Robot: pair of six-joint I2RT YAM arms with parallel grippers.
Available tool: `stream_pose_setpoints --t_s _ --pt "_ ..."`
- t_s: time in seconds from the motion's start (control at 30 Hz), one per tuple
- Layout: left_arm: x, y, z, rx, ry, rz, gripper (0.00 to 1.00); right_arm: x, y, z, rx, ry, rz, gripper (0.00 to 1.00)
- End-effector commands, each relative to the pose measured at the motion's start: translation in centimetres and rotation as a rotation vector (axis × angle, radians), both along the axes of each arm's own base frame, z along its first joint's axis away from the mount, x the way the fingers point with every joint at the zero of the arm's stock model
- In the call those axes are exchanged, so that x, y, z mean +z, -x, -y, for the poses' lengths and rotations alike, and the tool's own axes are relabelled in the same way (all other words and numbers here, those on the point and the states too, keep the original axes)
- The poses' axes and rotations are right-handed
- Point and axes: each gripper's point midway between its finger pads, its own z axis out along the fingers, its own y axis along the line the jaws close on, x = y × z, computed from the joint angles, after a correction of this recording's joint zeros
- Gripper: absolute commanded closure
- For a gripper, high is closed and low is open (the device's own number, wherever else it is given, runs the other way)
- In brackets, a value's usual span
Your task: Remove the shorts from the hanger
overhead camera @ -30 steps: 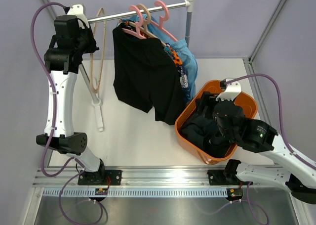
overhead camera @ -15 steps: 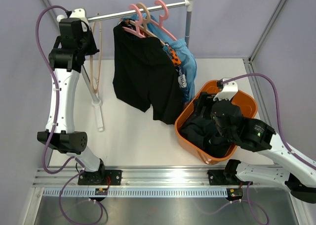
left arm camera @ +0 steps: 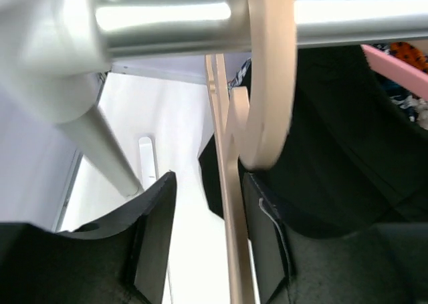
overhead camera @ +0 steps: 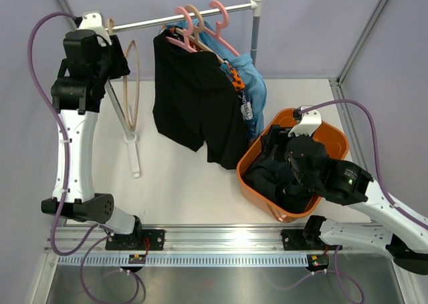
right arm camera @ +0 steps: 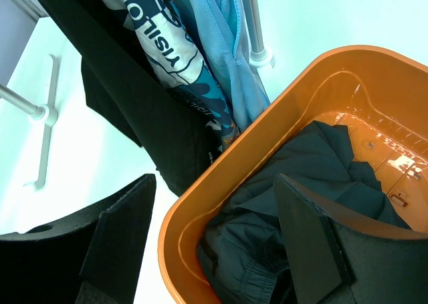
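Note:
The black shorts (overhead camera: pixel 194 103) hang from a pink hanger (overhead camera: pixel 184 20) on the rail (overhead camera: pixel 167 18). The patterned shorts (overhead camera: pixel 245 98) and the light blue shorts (overhead camera: pixel 256 77) hang behind them. The dark navy shorts (overhead camera: pixel 267 174) lie in the orange basket (overhead camera: pixel 249 184). My left gripper (overhead camera: pixel 115 58) is open at the rail's left end. In the left wrist view its jaws (left arm camera: pixel 210 244) stand either side of an empty tan hanger (left arm camera: pixel 231 237), close to the right finger (left arm camera: pixel 267 244). My right gripper (overhead camera: pixel 275 143) is open and empty over the basket (right arm camera: pixel 200 204), above the navy shorts (right arm camera: pixel 301 184).
The rack's right post (overhead camera: pixel 255 23) stands just behind the basket. Its left leg and white foot (overhead camera: pixel 132 150) stand on the table beside my left arm. Grey walls close in the left, back and right. More hangers (overhead camera: pixel 217 13) hook over the rail.
My left arm has moved slightly left along the rail. My right gripper stayed almost still over the basket.

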Motion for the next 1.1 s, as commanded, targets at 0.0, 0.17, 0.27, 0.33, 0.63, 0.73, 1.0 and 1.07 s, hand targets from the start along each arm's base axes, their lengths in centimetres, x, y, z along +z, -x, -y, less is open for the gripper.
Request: stream_pose_setpoints --t_s 0.0,0.17,0.27,0.33,0.63,0.73,1.0,1.07 --pt "3.7 2.3 -0.6 0.016 0.001 0.115 0.50 0.5 -0.2 0.0 -0.011 -0.032 0.008 0.20" --pt "6.5 5.3 -1.1 0.036 -0.009 0.194 0.48 0.5 -0.1 0.2 -0.014 -0.029 0.008 0.21" --pt "8.2 6.8 -0.5 0.026 -0.006 0.252 0.48 0.5 -0.1 0.2 -0.015 -0.025 0.006 0.20" --pt "9.6 8.2 0.8 -0.011 -0.001 0.299 0.48 0.4 -0.1 0.2 -0.013 -0.021 0.005 0.20" --pt "11.5 9.2 10.2 -0.248 0.036 0.358 0.46 0.2 0.0 0.5 -0.022 -0.008 -0.003 0.20" --pt "11.2 7.4 13.0 -0.264 0.056 0.360 0.42 0.3 0.1 0.7 -0.022 -0.006 -0.010 0.20" --pt "9.8 2.2 17.5 -0.213 0.105 0.382 0.36 0.7 1.0 2.5 -0.042 -0.003 -0.019 0.20" --pt "9.9 1.4 17.6 -0.177 0.112 0.391 0.36 0.9 1.3 3.0 -0.050 -0.011 -0.015 0.20"
